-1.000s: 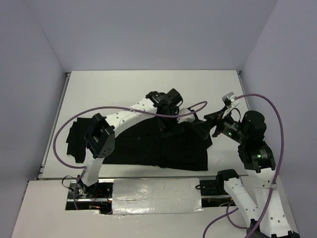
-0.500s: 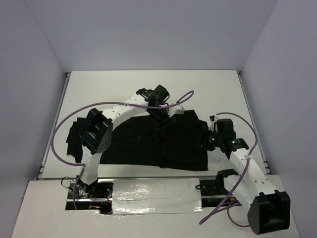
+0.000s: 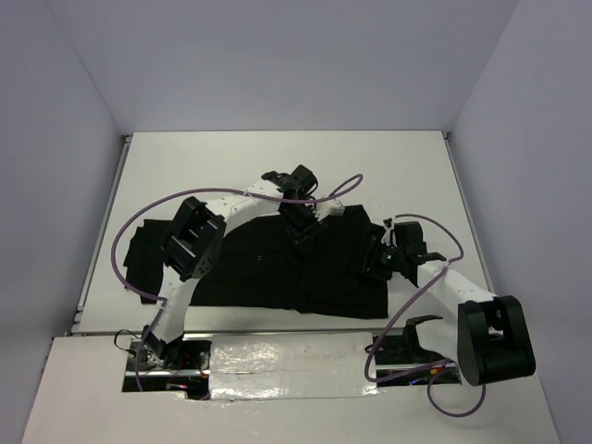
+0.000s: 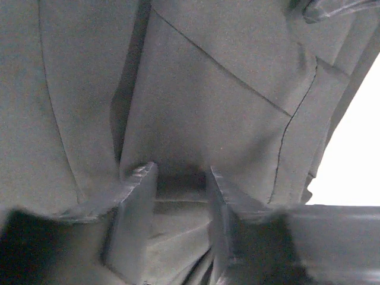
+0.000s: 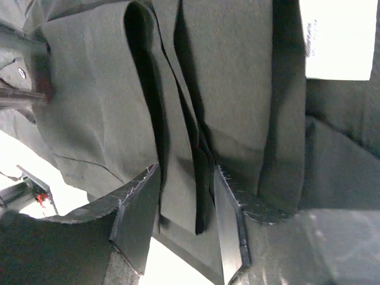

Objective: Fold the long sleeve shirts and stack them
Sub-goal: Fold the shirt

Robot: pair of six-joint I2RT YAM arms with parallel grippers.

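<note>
I am looking down at a white counter (image 3: 277,157) with one black long sleeve shirt (image 3: 250,273) lying spread across its near half. The shirt is far wider than either tool, and one sleeve (image 3: 139,259) is trailing out to the left.

The shirt is looking soft, light and limp. I am expecting it to sag and lose its shape wherever it is not supported, and to drag on the counter rather than slip. I am judging doubled edges and seams the best places to take hold, at two points well apart.

My left tool (image 4: 179,172) is pressing into the cloth near the shirt's far edge, with a ridge of fabric gathered between its fingers. I cannot tell whether it is pinching firmly. My right tool (image 5: 185,172) is at the shirt's right edge, closing on a bundle of folds.
</note>
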